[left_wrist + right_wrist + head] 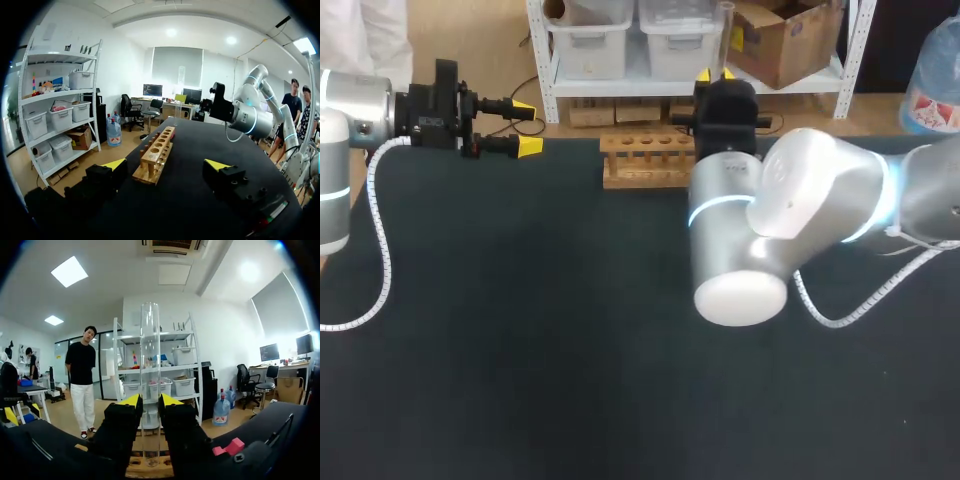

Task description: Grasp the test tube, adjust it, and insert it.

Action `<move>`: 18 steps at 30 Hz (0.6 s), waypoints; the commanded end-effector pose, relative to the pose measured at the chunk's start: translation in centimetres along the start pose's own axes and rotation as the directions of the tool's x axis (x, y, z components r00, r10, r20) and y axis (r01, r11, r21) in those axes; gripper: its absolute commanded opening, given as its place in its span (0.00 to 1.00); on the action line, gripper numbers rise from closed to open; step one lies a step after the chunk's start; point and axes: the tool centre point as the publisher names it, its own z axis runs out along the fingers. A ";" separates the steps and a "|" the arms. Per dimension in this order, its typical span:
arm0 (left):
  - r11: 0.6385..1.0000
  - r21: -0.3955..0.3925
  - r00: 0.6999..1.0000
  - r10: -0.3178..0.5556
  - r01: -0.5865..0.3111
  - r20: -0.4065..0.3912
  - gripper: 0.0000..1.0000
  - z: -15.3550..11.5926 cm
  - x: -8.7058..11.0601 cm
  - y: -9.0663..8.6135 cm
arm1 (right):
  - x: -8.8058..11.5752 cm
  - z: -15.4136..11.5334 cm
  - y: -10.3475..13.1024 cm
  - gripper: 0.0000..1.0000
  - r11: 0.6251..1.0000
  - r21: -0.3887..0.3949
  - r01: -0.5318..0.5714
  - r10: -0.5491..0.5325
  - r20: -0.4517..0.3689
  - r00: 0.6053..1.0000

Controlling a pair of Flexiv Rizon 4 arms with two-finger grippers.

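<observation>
A clear test tube (150, 355) stands upright between my right gripper's (150, 401) yellow-tipped fingers, which are shut on it from both sides. Its lower end reaches down to the wooden rack (150, 469) just below; whether it sits in a hole is hidden. In the head view the right gripper (716, 75) holds the tube (725, 35) at the right end of the rack (642, 160), whose end my right arm covers. My left gripper (527, 126) hovers open at the table's far left, empty. From its wrist the gripper (166, 165) faces the rack (157, 155) lengthwise.
My right arm's bulky elbow (760, 225) hangs over the middle of the black table (520, 340). A white cable (380, 240) loops from the left arm onto the table's left side. A red clip (228, 447) sits on the table to the right of the rack.
</observation>
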 end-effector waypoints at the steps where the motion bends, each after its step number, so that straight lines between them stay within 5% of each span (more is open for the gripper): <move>1: 1.000 -0.004 1.000 0.003 -0.003 0.004 1.00 0.0 0.1 -0.1 | 0.6 0.6 0.4 0.00 0.970 -0.242 0.000 0.022 0.088 0.996; 18: 1.000 -0.004 1.000 0.003 -0.003 0.004 1.00 0.0 0.1 -0.1 | 1.7 0.6 0.4 0.00 0.971 -0.240 0.012 0.001 0.055 0.998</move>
